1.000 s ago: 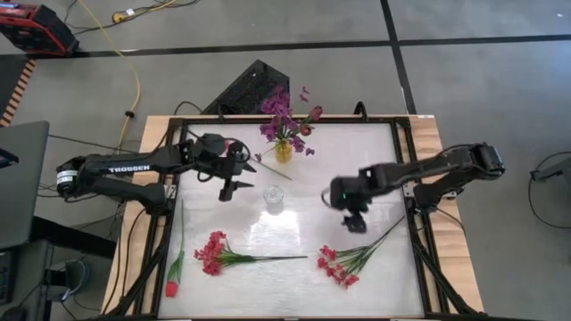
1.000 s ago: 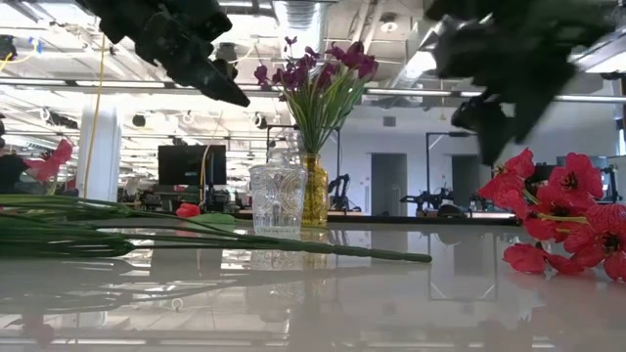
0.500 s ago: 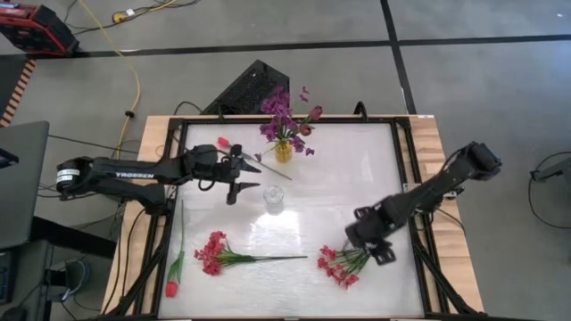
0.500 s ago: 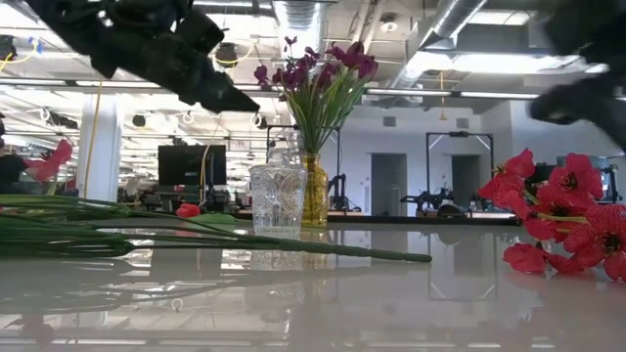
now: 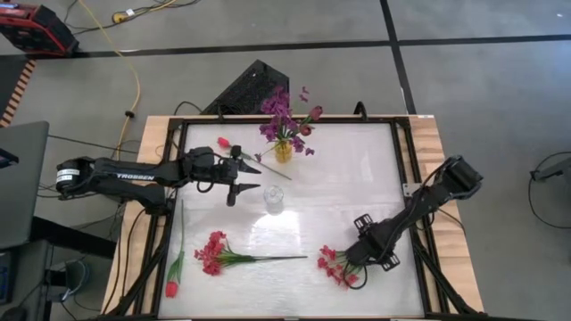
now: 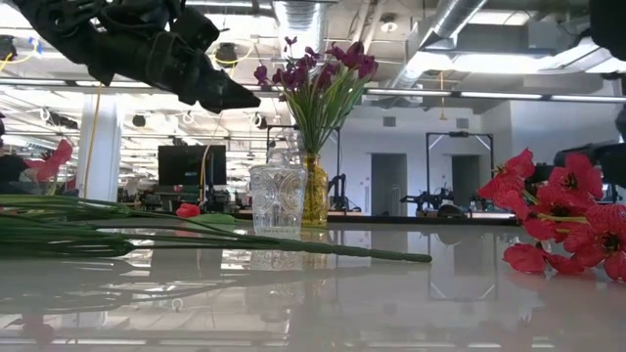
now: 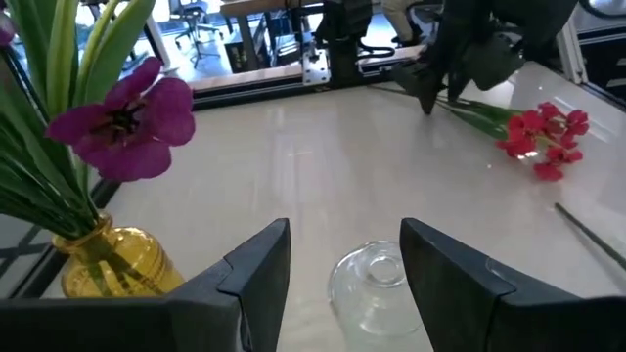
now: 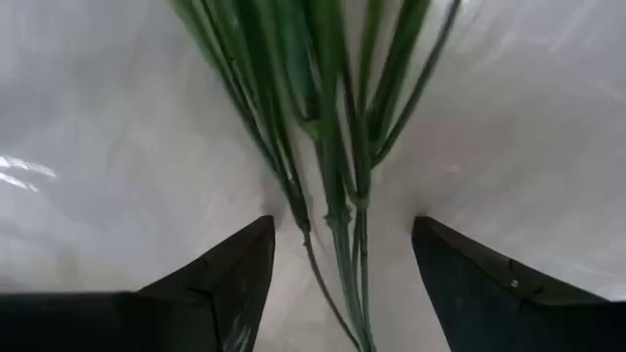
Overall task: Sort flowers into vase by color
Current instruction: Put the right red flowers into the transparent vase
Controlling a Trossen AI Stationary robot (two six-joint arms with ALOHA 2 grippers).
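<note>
Red-pink spray, right: lying flat on the worktop [image 5: 357,160] near its front right, blossoms [image 5: 337,267] toward the middle, green stems [image 8: 333,166] running out to the right edge.
Right tool: the right tool [image 5: 368,250] is down over those stems, fingers [image 8: 220,284] spread wide with the stems passing between them, not closed on anything as far as I can see.
Red-pink spray, left: second bunch [image 5: 214,254] on the front left, its long stem pointing right toward the middle.
Single red tulip: one tulip [image 5: 172,283] lies along the left edge, head at the front.
Yellow vase: amber vase [image 5: 284,150] at the back edge, already stuffed with purple blossoms [image 5: 278,111] and a dark maroon one.
Clear glass vase: the clear vase [image 5: 273,199] sits mid-worktop, well apart from both sprays.
Left tool: the left tool [image 5: 239,178] hovers just left of the clear vase, fingers [image 7: 254,269] wide apart and holding nothing; a small red bloom [image 5: 224,142] sits just behind it.
Open room: the middle and back right of the worktop are bare; the front strip between the two sprays is crossed by the left spray's stem.
</note>
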